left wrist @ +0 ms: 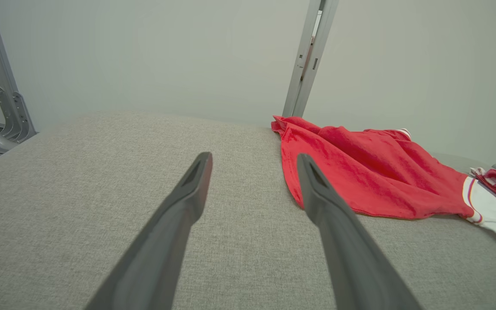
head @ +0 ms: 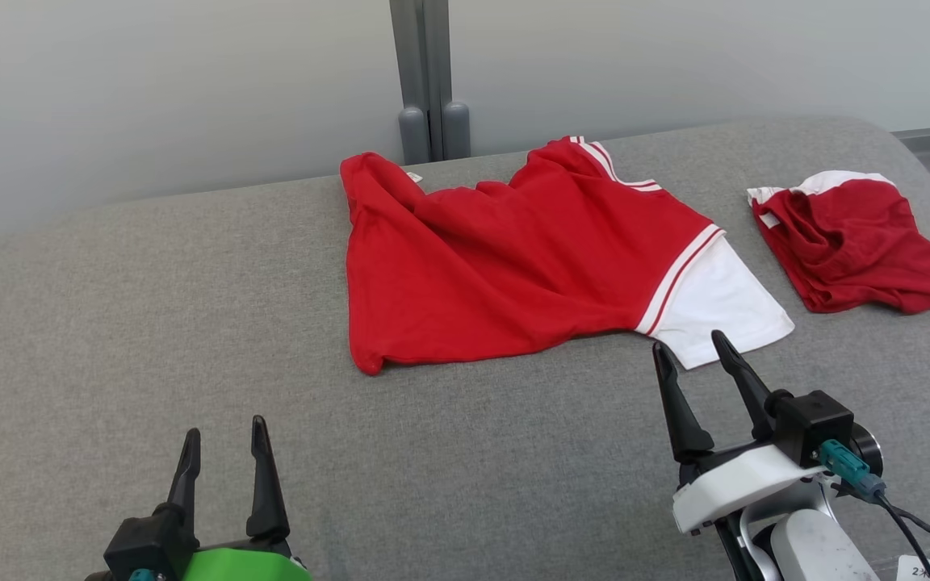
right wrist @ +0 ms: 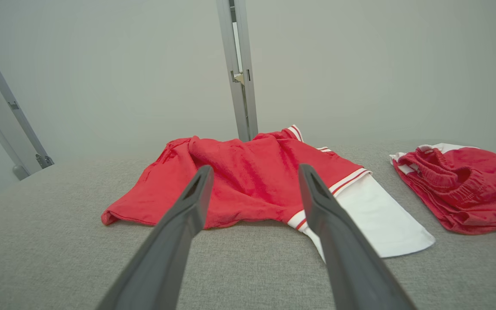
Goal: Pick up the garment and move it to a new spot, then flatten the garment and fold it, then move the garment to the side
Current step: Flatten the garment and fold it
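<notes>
Grey padded table [head: 190, 339]: soft fabric top. Fingertips driven too low could dig in or drag the cover instead of sliding under cloth.

Red T-shirt [head: 505, 266]: the likely task garment. It lies rumpled at mid-table toward the far edge, with its hem side to the robot's left and the white sleeve to its right. The body is creased and bunched at the far-left corner [head: 368, 173]. A one-layer pinch would lift it lopsided, so it would land twisted and be harder to flatten. A lift from the sleeve alone would leave the body trailing.

Red shorts [head: 852, 242]: crumpled on the right, near the shirt but apart from it. A shirt dragged rightward could snag or overlap them. The same colour also makes it easy to pick the wrong target.

White sleeve [head: 715, 311]: the nearest cloth to the right arm, a thin single flap that could slip out of a shallow grip.

Right gripper [head: 688, 340]: fingers spread wide and empty, tips just short of the sleeve edge. The right wrist view looks straight across the shirt [right wrist: 248, 185].

Left gripper [head: 224, 426]: also spread wide and empty, well apart from the shirt's hem corner [head: 368, 363]. If only the right arm closes on the cloth, the lift will be uneven.
</notes>
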Tool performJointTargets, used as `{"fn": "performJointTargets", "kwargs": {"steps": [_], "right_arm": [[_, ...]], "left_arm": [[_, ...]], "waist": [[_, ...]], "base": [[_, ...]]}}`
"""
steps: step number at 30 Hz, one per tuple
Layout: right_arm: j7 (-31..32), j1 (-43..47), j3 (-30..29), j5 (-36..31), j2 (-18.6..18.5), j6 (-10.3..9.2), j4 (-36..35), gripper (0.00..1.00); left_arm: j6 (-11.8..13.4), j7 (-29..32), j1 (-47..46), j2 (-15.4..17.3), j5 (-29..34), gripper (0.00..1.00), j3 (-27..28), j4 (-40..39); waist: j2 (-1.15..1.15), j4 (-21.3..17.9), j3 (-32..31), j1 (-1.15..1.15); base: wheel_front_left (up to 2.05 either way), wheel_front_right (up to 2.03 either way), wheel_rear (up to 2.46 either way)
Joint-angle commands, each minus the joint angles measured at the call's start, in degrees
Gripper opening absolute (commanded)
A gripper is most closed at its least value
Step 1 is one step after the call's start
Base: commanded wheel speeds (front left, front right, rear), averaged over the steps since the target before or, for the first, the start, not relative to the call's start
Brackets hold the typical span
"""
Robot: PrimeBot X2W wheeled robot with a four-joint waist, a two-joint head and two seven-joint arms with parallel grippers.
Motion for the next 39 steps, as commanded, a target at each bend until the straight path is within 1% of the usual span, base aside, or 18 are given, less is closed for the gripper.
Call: {"fn": "performJointTargets", "kwargs": {"steps": [1,19,24,28,34,39], "right_arm": [[-0.2,0.0,0.1,-0.5,0.0,-0.09,0.1,1.0],[-0.2,-0.5,-0.2,-0.3,0.3,-0.09,0.8,1.0],[-0.2,-1.0,-0.6,0.0,0.3,-0.09,0.4,1.0],[-0.2,-1.7,-0.7,0.2,0.3,-0.09,0.2,1.0],[-0.2,-3.0,-0.2,0.5,0.2,-0.09,-0.1,1.0],[-0.2,-4.0,-0.7,0.4,0.3,-0.09,-0.5,1.0]], "left_arm": [[-0.2,0.0,0.5,0.0,-0.1,1.0,-0.2,0.2],[-0.1,0.0,-0.2,0.0,-1.1,1.0,-1.5,1.8],[-0.7,0.0,-2.5,0.0,-2.2,1.0,-3.4,3.5],[-1.8,1.8,-6.5,0.0,-1.7,1.0,-5.7,6.9],[-2.3,4.7,-14.7,0.0,-0.4,1.0,-8.2,14.0],[-1.8,4.4,-19.8,0.0,-1.1,1.0,-8.2,20.3]], "waist": [[0.0,0.1,0.0,0.0],[0.0,0.2,0.2,0.0],[0.0,-0.1,1.6,0.0],[0.0,-0.7,3.4,0.0],[0.0,-2.8,6.2,0.0],[0.0,-4.7,8.8,0.0]], "base": [[0.0,0.0,0.0],[0.0,0.0,0.0],[0.0,0.0,0.0],[0.0,0.0,0.0],[0.0,0.0,0.0],[0.0,0.0,0.0]]}}
